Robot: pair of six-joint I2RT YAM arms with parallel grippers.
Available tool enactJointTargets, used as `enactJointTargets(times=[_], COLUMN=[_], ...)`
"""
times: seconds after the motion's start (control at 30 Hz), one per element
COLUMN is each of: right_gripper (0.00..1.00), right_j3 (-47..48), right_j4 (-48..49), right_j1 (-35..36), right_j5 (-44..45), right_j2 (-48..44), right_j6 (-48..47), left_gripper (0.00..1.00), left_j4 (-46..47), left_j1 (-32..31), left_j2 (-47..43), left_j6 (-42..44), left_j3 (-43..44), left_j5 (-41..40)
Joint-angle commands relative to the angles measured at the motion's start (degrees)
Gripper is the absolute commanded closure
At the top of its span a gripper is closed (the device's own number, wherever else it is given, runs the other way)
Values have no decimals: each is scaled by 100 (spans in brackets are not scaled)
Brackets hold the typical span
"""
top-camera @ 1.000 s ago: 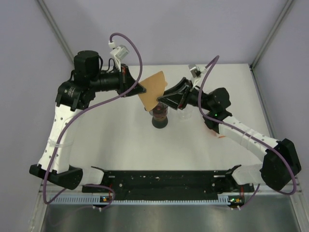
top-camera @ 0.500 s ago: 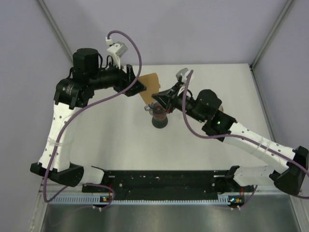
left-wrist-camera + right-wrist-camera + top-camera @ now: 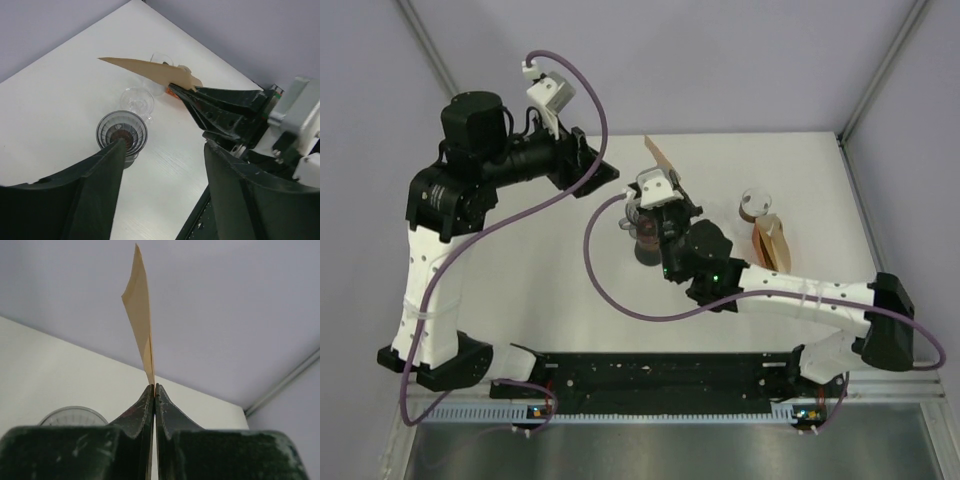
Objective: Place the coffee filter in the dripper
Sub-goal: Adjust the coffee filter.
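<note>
My right gripper point(image 3: 153, 387) was pinched shut on the flat tan paper filter point(image 3: 140, 310), raised near the dark glass dripper point(image 3: 122, 131) midway between the desk's point(image 3: 50, 100) side edges; my left gripper point(image 3: 164, 145) gaped empty. Unopened, the filter might bridge the rim.

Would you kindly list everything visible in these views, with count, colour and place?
coffee filter: one, tan, pinched flat in the right gripper, held off the table.
dripper: one, dark translucent, standing mid-table.
near glass: one, clear, beside the dripper.
far glass: one, clear, right part of the table.
spare filter stack: one, brown, beside the far glass.
table: one, white, under everything.
left gripper: one, dark, open and empty, facing the dripper.
right gripper: one, dark, shut on the coffee filter.
</note>
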Motion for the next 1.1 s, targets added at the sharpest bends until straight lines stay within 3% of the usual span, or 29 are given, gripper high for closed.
enactJointTargets(times=[0.0,0.13,0.37,0.53,0.73,0.87,0.97,1.07], right_gripper=[100,100,100,100,100,100,100,100], right_j3=[438,789,1265,1318,1388,1362,1134,853], right_j4=[2104,3421,4778,4646,4628,5024,4771,3658], right_j1=[248,415,635,679,706,706,706,697], right_j5=[915,959,862,810,783,818,862,853], right_j2=[470,1085,1851,1948,2106,2133,1826,1299], right_j6=[-2179,-3742,-5319,-5407,-5565,-5820,-5296,-4006], left_gripper=[27,3,2,7,4,1,3,5], left_j4=[123,387,476,730,836,1011,1231,1266], left_j1=[-212,-256,-388,-397,-388,180,666,684], left_j2=[33,218,455,464,473,421,403,368], left_j6=[-79,-466,-704,-932,-1134,-1616,-2048,-2127], left_j3=[34,166,-53,-28,87,184,131,9], left_j5=[256,616,-269,132,493,861,907,696])
